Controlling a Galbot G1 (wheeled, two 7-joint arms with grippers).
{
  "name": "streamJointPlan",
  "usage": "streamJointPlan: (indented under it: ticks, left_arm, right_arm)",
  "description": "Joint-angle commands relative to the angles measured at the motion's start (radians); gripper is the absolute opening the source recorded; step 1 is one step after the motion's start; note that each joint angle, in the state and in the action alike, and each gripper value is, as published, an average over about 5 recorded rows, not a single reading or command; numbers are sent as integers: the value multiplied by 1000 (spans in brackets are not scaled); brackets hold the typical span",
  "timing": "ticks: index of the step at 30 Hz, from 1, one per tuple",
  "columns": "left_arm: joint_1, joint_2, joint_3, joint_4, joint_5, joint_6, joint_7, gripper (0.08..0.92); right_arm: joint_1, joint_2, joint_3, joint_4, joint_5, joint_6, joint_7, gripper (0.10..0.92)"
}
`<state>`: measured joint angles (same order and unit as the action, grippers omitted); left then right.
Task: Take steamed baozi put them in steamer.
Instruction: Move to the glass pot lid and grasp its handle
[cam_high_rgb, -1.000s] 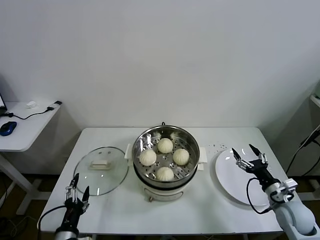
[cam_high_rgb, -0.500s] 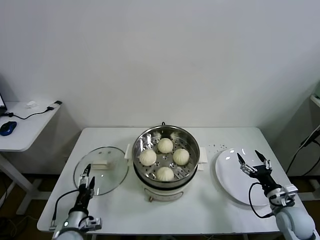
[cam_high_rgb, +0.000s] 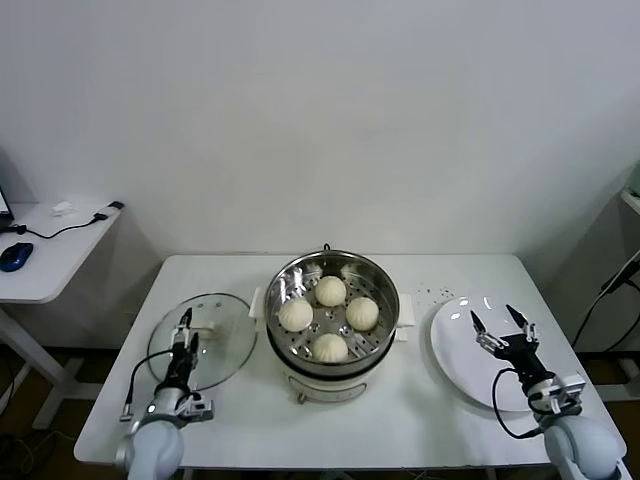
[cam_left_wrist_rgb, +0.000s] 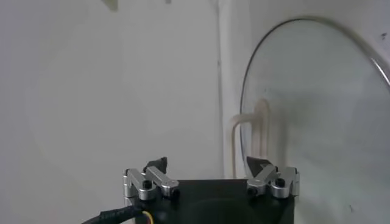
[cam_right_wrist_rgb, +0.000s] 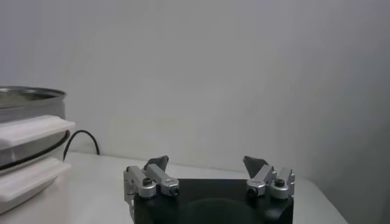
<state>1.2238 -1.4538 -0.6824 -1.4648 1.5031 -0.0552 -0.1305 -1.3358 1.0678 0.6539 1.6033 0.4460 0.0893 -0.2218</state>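
Observation:
The steamer (cam_high_rgb: 387, 290) stands mid-table, a shiny steel basket on a white pot base. Four cream-white baozi lie inside it: one at the back (cam_high_rgb: 330, 291), one left (cam_high_rgb: 296, 315), one right (cam_high_rgb: 362, 313), one at the front (cam_high_rgb: 330, 347). My left gripper (cam_high_rgb: 184, 325) is open and empty, over the glass lid (cam_high_rgb: 225, 340), by its handle. My right gripper (cam_high_rgb: 494, 320) is open and empty above the bare white plate (cam_high_rgb: 460, 370). The left wrist view shows my open left gripper (cam_left_wrist_rgb: 207, 163) facing the lid (cam_left_wrist_rgb: 317, 109). The right wrist view shows my open right gripper (cam_right_wrist_rgb: 206, 161) and the steamer's rim (cam_right_wrist_rgb: 30, 97).
The lid lies flat left of the steamer, its white handle (cam_high_rgb: 201, 328) on top. The plate lies right of the steamer, near the table's right edge. A side desk (cam_high_rgb: 45, 255) with a blue mouse stands far left. The white wall is behind.
My left gripper has moved from the table's front-left edge forward to the glass lid. My right gripper has drawn back and lower over the plate. The baozi have not moved.

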Motion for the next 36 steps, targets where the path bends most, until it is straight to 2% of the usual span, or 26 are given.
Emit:
streamJointPlan:
  ticks: [1, 16, 20, 28, 36]
  left_arm:
    - [-116, -2, 4, 146, 12, 12, -24, 823]
    - [-157, -2, 9, 195, -15, 23, -10, 807]
    - [-154, 1, 9, 188, -33, 25, -1, 714]
    - [-150, 13, 22, 182, -69, 21, 31, 480]
    - [-154, 9, 38, 179, -100, 31, 28, 246]
  right_arm:
    - [5, 19, -1, -15, -36, 5, 1, 823]
    - [6, 48, -2, -42, -90, 26, -5, 823]
    - [5, 58, -6, -51, -112, 32, -9, 823]
    - [7, 84, -1, -83, -147, 50, -22, 823]
    - [7, 94, 16, -99, -162, 62, -30, 823]
